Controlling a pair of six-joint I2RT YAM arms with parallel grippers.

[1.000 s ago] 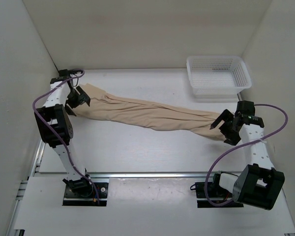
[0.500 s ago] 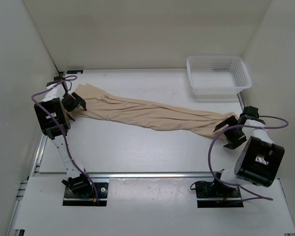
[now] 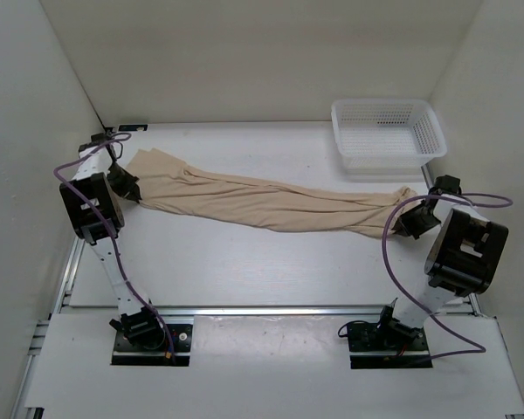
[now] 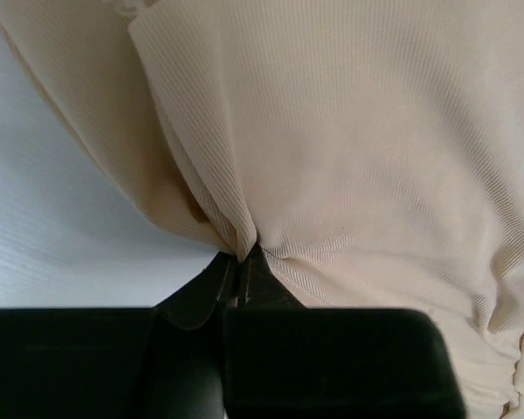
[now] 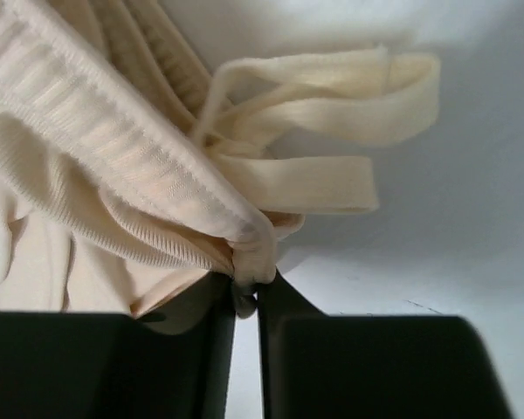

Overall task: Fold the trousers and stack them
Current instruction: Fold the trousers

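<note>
The beige trousers [image 3: 271, 206] lie stretched across the table from far left to right, wrinkled along their length. My left gripper [image 3: 127, 189] is shut on the trousers' left end; its wrist view shows ribbed beige cloth [image 4: 349, 148] pinched between the black fingers [image 4: 271, 284]. At the right end, my right gripper [image 3: 408, 218] is shut on the waistband [image 5: 113, 148], with the drawstring loops [image 5: 332, 96] lying loose beside it on the white table.
A white mesh basket [image 3: 388, 136] stands at the back right, just beyond the trousers' right end. White walls close in the table at the left, back and right. Purple cables loop off both arms.
Both grippers dropped onto the ends of the trousers and went from open to shut, pinching the cloth. The right arm swung outward and lower.
</note>
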